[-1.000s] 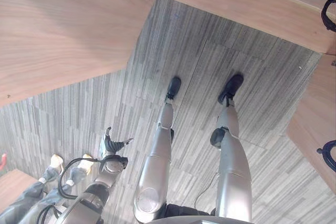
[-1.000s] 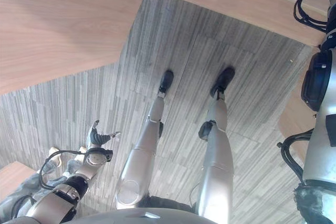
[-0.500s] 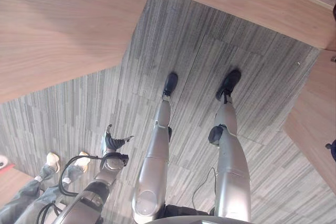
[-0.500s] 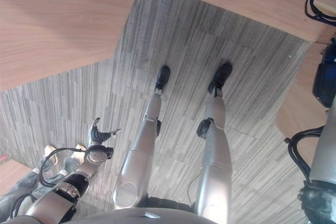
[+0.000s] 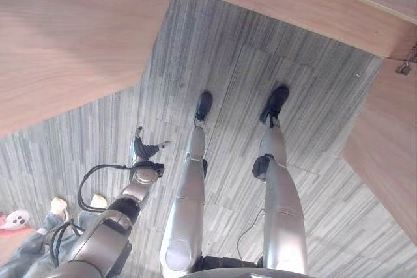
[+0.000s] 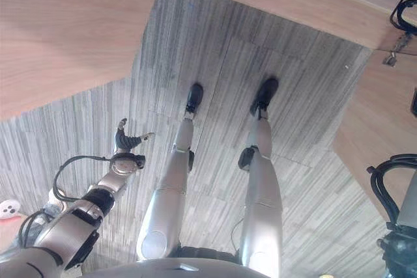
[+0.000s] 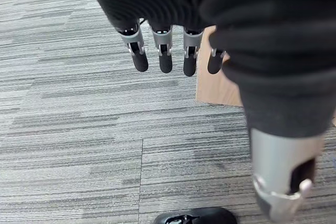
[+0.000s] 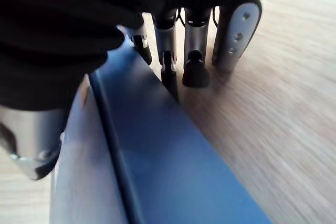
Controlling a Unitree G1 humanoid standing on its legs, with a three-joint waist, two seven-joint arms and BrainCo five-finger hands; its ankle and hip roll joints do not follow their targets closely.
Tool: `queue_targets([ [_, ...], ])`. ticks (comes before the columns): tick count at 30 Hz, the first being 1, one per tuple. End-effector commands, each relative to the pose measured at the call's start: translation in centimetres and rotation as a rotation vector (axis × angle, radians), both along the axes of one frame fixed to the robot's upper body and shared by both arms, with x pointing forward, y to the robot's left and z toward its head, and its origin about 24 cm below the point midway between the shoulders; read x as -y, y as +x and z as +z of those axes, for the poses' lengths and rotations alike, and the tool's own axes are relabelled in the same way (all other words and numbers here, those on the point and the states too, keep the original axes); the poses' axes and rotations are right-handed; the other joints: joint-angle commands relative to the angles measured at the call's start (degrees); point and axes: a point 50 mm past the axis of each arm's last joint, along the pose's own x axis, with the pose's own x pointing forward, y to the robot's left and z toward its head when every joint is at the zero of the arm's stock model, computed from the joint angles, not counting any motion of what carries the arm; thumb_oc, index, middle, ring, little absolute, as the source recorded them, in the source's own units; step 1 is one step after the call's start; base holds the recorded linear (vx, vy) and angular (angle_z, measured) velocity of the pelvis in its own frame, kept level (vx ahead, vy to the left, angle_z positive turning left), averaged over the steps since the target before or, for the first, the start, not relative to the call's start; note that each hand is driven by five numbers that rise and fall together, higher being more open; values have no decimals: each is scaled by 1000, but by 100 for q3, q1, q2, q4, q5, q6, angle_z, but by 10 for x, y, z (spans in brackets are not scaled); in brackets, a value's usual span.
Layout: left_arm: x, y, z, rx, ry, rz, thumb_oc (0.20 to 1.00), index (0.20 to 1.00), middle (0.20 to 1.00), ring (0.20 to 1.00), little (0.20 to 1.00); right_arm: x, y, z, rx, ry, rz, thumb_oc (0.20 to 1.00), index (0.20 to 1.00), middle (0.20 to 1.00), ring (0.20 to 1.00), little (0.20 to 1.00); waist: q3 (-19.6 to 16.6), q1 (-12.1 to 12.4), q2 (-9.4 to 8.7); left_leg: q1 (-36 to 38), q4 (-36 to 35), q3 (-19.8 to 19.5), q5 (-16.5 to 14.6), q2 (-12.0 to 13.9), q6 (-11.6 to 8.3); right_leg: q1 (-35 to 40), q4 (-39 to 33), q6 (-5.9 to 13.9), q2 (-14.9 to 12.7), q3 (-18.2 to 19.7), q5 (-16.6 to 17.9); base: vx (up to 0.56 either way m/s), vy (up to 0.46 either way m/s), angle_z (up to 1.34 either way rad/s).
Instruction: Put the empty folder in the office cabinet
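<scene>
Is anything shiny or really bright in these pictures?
Right wrist view: the blue folder has a pale sheen along one face, and the wooden surface beyond it looks brightest. Left wrist view: the grey carpet is evenly lit, with no glare.

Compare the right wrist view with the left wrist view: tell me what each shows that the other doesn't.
The right wrist view has the right hand with its fingers open beside the blue folder, over a pale wooden surface. The left wrist view has the left hand, fingers straight and holding nothing, above grey striped carpet, with the corner of a wooden panel beyond. Both share a dark ribbed cover and dark-tipped silver fingers.
</scene>
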Motion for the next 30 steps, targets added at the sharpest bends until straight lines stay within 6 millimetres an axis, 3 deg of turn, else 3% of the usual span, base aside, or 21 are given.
queue_targets([
  [1,-40,-5,-1,-52,49,133,1000,1000,1000,1000,1000,1,13,-34,-122,-28,-45,1000,1000,1000,1000,1000,-195,97,-198,780,-126,152,-1161,246,-57,441,376,665,-161,173,-1332,0,0,0],
  [2,-35,11,14,-24,46,142,1000,1000,1000,1000,1000,-13,23,-39,-131,-35,-10,1000,1000,1000,1000,1000,-192,-6,-268,785,-126,164,-1159,276,-73,447,365,664,-135,191,-1327,0,0,0],
  [7,-13,56,68,83,51,124,1000,1000,1000,1000,1000,-56,47,-49,-148,-47,83,1000,1000,1000,1000,1000,-115,-267,-465,743,-126,215,-1030,284,-120,376,372,608,-136,173,-1148,-37,10,-3],
  [8,-6,64,78,104,50,113,1000,1000,1000,1000,1000,-65,51,-52,-154,-45,102,1000,1000,1000,1000,1000,-160,-312,-470,778,-126,219,-1130,335,-131,434,336,654,-82,249,-1271,-10,12,-7],
  [12,14,85,116,165,51,87,1000,1000,1000,1000,1000,-93,62,-63,-192,-44,148,1000,1000,1000,1000,1000,-136,-465,-557,749,-126,254,-1028,326,-164,375,354,605,-75,213,-1129,-10,11,-7],
  [13,14,85,117,167,51,88,1000,1000,1000,1000,1000,-93,62,-62,-190,-44,149,1000,1000,1000,1000,1000,-179,-464,-538,785,-126,250,-1130,367,-163,432,319,648,-31,278,-1255,60,3,-6],
  [16,24,97,147,213,49,77,1000,1000,1000,1000,1000,-107,67,-71,-231,-48,167,1000,1000,1000,1000,1000,-165,-582,-595,742,-126,281,-1021,359,-181,369,337,608,-49,234,-1110,-32,19,-12],
  [20,29,104,167,241,48,76,1000,1000,1000,1000,1000,-117,71,-79,-261,-48,180,1000,1000,1000,1000,1000,-225,-647,-589,775,-126,289,-1125,415,-188,419,294,656,14,312,-1224,11,18,-6],
  [22,33,108,183,267,48,75,1000,1000,1000,1000,1000,-126,74,-87,-287,-45,192,1000,1000,1000,1000,1000,-199,-700,-613,736,-126,301,-1024,385,-188,347,324,610,-18,269,-1089,-6,10,-2],
  [23,34,109,187,273,45,76,1000,1000,1000,1000,1000,-129,75,-88,-293,-47,198,1000,1000,1000,1000,1000,-247,-709,-593,770,-126,297,-1129,428,-184,401,289,653,31,335,-1212,-79,31,-1],
  [26,38,111,199,290,44,72,1000,1000,1000,1000,1000,-134,76,-92,-307,-52,208,1000,1000,1000,1000,1000,-201,-743,-613,710,-126,311,-1004,382,-181,325,315,610,-18,283,-1065,-2,12,0],
  [27,41,113,210,308,43,69,1000,1000,1000,1000,1000,-139,77,-93,-308,-49,220,1000,1000,1000,1000,1000,-256,-760,-581,741,-126,316,-1119,438,-184,381,279,657,44,359,-1199,0,0,0],
  [30,45,114,219,323,39,64,1000,1000,1000,1000,1000,-140,77,-93,-313,-53,219,1000,1000,1000,1000,1000,-215,-808,-606,679,-126,331,-993,387,-185,296,310,612,-6,301,-1061,-6,17,-1],
])
